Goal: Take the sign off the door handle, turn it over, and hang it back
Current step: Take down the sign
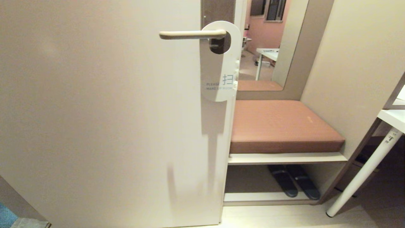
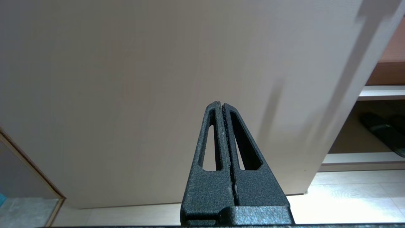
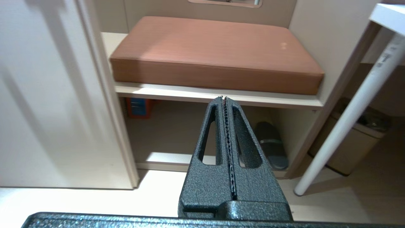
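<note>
We see the door filling the left side, its free edge beside a bench with one brown cushion and two dark slippers under it; open floor lies below. One sign hangs on the one door handle, white side out, long axis vertical, rounded end down. The handle's lever points left. Our left gripper and right gripper are both clenched on nothing, low before the door and bench.

smooth matt sign, matt door
</note>
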### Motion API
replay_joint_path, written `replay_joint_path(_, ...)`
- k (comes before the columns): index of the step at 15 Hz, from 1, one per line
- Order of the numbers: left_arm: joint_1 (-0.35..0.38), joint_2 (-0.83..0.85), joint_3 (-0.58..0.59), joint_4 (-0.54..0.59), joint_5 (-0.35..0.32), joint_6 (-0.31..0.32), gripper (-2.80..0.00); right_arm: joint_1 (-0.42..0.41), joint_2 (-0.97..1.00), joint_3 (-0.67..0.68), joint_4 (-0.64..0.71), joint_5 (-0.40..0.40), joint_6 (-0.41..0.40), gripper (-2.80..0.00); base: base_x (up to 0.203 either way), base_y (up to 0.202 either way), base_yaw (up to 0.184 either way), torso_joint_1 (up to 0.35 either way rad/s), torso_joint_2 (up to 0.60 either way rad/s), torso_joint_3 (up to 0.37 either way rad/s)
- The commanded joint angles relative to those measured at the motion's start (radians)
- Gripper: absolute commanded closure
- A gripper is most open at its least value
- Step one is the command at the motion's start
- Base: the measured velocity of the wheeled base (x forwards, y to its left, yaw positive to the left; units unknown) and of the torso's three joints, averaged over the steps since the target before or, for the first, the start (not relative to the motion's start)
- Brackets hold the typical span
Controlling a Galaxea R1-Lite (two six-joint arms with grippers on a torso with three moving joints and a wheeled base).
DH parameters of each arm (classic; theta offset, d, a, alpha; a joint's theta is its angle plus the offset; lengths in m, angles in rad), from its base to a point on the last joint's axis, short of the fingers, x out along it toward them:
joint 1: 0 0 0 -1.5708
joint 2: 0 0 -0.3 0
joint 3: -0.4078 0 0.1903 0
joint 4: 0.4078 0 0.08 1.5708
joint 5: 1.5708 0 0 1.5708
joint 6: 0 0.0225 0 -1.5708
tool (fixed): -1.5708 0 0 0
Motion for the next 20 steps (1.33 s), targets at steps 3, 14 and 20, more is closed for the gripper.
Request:
replay_joint_path(3, 0.001, 0.002, 0.0, 0.0, 0.0, 0.0, 0.0, 0.0, 0.0, 0.0, -0.001, 0.002, 0.0, 0.0, 0.0, 0.066, -0.003, 0.0, 0.0, -0.001)
replay_joint_path(14, -0.001, 0.002, 0.0, 0.0, 0.0, 0.0, 0.0, 0.0, 0.0, 0.0, -0.001, 0.0, 0.0, 0.0, 0.0, 0.0, 0.0, 0.0, 0.0, 0.0)
replay_joint_path(20, 0.001, 0.002, 0.0, 0.0, 0.0, 0.0, 0.0, 0.0, 0.0, 0.0, -0.001, 0.003, -0.016, 0.0, 0.0, 0.0, 0.0, 0.0, 0.0, 0.0)
